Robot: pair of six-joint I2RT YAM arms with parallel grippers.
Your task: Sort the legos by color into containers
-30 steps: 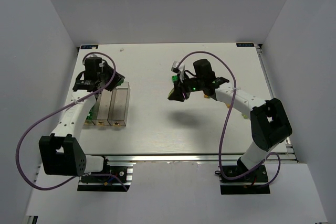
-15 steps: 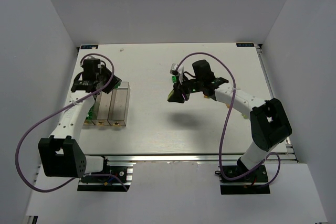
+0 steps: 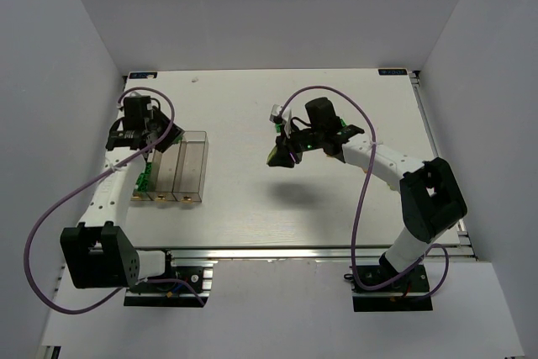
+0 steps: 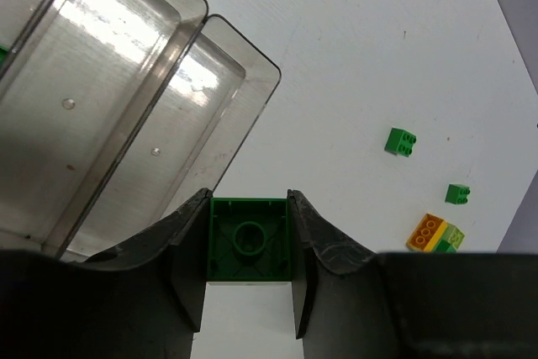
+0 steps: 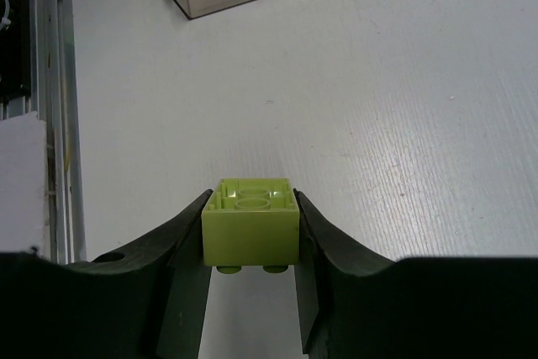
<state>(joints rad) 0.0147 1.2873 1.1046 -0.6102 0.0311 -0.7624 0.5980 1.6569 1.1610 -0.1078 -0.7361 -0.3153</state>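
Observed change: the left end effector (image 4: pixel 249 208) has swung toward 9 o'clock over the last second. It has moved from above the far end of the containers (image 3: pixel 178 167) to above the far end of the middle one. The right end effector (image 5: pixel 250 226) has drifted slightly toward 9 o'clock, across mid-counter. Neither grip has altered.

Grip state: the left end effector is clamped on a dark green brick (image 4: pixel 249 241), underside facing the wrist camera. The right is clamped on a yellow-green brick (image 5: pixel 250 229), clear of the counter.

Assessment: the left arm appears to be lining up with the leftmost bin, where green pieces (image 3: pixel 145 179) already lie. The right arm's delivery is only partway there, with the bins well off at its 9 o'clock. At least five loose bricks (image 4: pixel 401 141) remain on the counter, so the sort is unfinished.

Pose: the left arm reaches forward from its base, wrist tipped down. The right arm is bent at the elbow, forearm pointing to about 10 o'clock.
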